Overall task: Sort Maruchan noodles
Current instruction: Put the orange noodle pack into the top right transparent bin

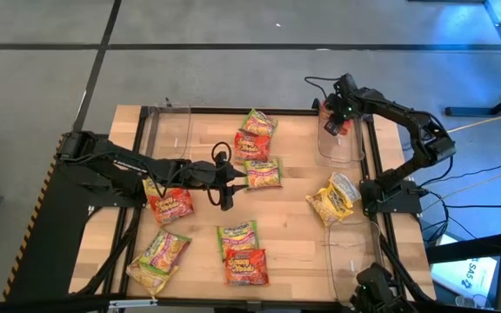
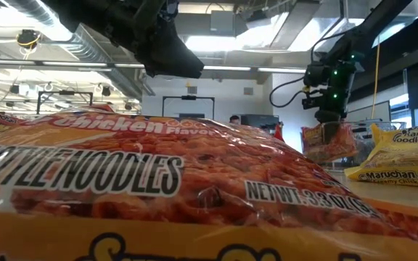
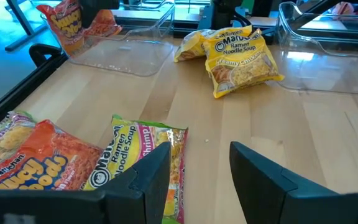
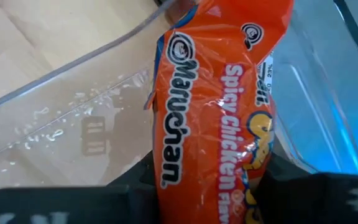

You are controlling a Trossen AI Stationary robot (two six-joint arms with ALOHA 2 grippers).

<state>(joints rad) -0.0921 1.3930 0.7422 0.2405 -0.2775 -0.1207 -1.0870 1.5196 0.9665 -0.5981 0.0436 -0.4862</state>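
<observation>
Several Maruchan packets lie flat on the wooden table: red-orange ones [image 1: 170,205] [image 1: 246,266], green-pink ones [image 1: 263,174] [image 1: 237,235] [image 1: 257,123] and yellow ones [image 1: 333,200]. My left gripper [image 3: 201,180] is open and raised over mid-table. One of its fingers hovers near the edge of a green-pink shrimp packet [image 3: 138,158], with bare wood between the fingers. My right gripper [image 1: 331,122] is at the far right, shut on a red-orange spicy chicken packet [image 4: 222,106] above a clear bin [image 1: 339,146]. My right gripper pinches the red-orange packet between its two fingers at one end [image 4: 191,180], coming from above and pointing down. The packet hangs below the fingers [image 2: 329,143], lifted clear, over the clear bin's floor [image 4: 73,130].
Three clear bins sit on the table: far left [image 1: 168,130], far right, and near right [image 1: 355,248]. More packets lie near the left front [image 1: 159,254]. A red-orange packet [image 2: 158,188] fills the low view. Bare wood [image 1: 294,235] lies between the middle packets and the right bins.
</observation>
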